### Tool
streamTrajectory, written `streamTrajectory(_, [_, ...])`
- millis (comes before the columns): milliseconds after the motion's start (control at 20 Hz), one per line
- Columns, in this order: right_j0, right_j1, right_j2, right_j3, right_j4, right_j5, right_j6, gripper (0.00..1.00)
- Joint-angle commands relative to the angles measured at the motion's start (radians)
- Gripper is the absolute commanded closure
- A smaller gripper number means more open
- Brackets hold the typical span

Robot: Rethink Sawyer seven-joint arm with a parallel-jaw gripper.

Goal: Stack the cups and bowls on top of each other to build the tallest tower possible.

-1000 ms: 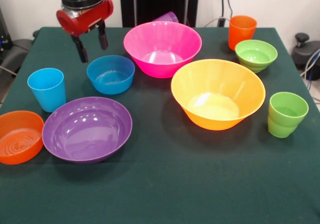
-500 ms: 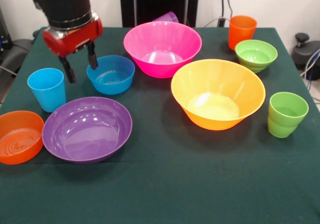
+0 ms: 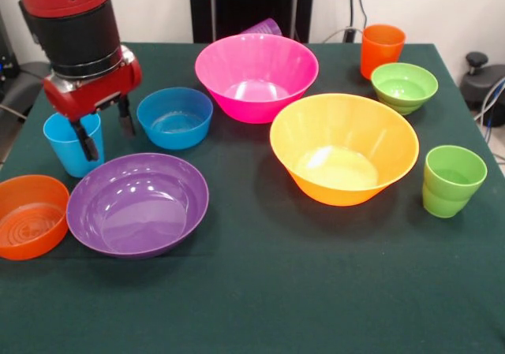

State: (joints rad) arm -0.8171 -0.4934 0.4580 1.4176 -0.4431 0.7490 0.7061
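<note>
Sky blue cup [image 3: 69, 145] | end effector [image 3: 105, 137] moved over it from blue bowl [image 3: 175, 117] | fingers spread, empty

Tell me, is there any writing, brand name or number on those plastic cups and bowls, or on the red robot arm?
None can be read in the front view.
Glossy plastic bowls such as the large pink bowl and wide shallow purple bowl: plain, no print.
Translucent tumblers such as the sky blue cup and lime green cup: no labels.
Small orange bowl: moulded rings inside, no letters.
Red and black arm above the gripper: no visible marking.
</note>
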Motion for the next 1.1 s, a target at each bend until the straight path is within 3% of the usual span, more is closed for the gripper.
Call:
streamTrajectory(50, [0.053,0.031,-0.039,-0.089,-0.11,-0.014,0.011,0.0])
streamTrajectory(250, [0.056,0.014,-0.047,-0.069,-0.107,-0.035,0.032,0.0])
streamTrajectory(550, [0.036,-0.001,-0.023,-0.022,-0.069,0.017,0.026,0.0])
streamTrajectory(1100, [0.003,-0.114,0.002,0.111,-0.028,0.026,0.023,0.0])
